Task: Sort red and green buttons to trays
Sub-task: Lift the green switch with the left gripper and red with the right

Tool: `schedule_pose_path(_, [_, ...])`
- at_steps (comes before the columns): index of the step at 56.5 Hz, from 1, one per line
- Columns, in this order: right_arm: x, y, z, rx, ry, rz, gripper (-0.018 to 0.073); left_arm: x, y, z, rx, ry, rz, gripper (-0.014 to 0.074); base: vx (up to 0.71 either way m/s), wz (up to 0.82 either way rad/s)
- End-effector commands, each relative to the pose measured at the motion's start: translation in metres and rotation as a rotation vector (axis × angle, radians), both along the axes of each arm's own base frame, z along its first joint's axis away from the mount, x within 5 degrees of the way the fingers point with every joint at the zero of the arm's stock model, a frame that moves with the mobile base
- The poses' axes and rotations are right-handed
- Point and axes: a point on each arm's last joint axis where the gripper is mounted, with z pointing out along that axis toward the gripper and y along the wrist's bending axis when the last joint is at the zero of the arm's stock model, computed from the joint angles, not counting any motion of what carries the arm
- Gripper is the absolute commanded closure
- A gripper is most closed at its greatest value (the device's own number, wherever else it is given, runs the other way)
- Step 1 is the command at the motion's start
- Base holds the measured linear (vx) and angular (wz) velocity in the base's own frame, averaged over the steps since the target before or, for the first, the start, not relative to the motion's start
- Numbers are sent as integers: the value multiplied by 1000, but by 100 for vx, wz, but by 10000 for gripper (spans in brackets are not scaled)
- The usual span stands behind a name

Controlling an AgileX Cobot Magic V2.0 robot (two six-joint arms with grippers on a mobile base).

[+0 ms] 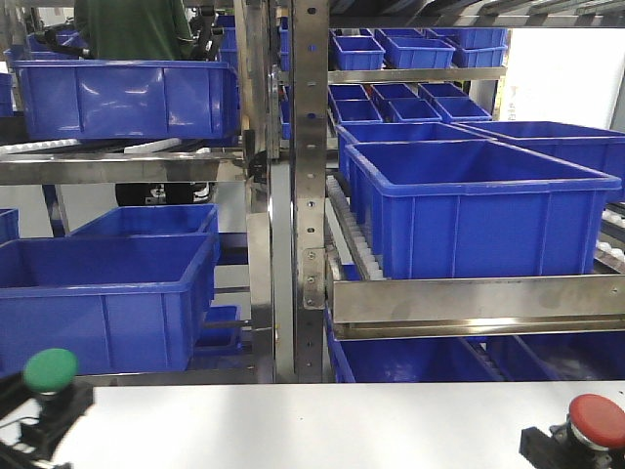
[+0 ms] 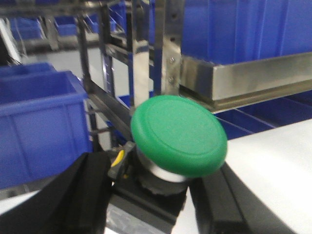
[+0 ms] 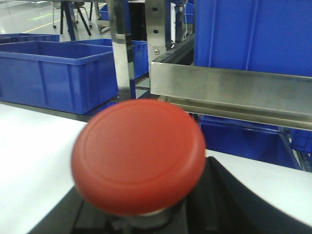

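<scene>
The left pincer (image 2: 151, 202) pinches the green button (image 2: 179, 135), a small mushroom-head push-button with a round green plastic cap on a dark blocky base. The base sits between the two black fingers (image 2: 73, 195) and the cap stands above them, tilted a little. The right pincer (image 3: 156, 219) carries the red button (image 3: 139, 156), of the same shape with a round red plastic cap. Here the wide cap hides where the fingers meet the base, but the button lies between them, so I judge that this pincer is also pressed on it. Below both pincers is the plain white table top (image 1: 312, 425), and beyond them stand the deep blue plastic crates (image 1: 479, 210) on a steel rack rail (image 1: 479, 305). The trays do not show in any view, and this is the first risk: a pincer can release over a wrong tray, or over a blue crate, because the target is not in sight now. The second risk is slipping. The hold is low on a small base while the heavy cap is above, so a quick swing can turn the button between the fingers or drop it. A round cap that falls on the smooth table below the pincer will probably roll away. The rail in front of the pincers is also near enough to be hit when an arm reaches forward.
</scene>
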Motion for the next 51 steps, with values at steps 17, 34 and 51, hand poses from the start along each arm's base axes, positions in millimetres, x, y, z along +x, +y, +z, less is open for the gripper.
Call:
schedule_pose_path(17, [-23,5,16,-39,-26,108,567,-71,20,62,-3,-209,117,596,0,0])
schedule_pose_path(34, [-26,4,14,-91,-21,115,567,-91,25,70,-8,-257,137,596,0,0])
schedule_pose_path(51, [-26,4,14,-91,-21,115,567,-91,25,70,-7,-252,139,596,0,0])
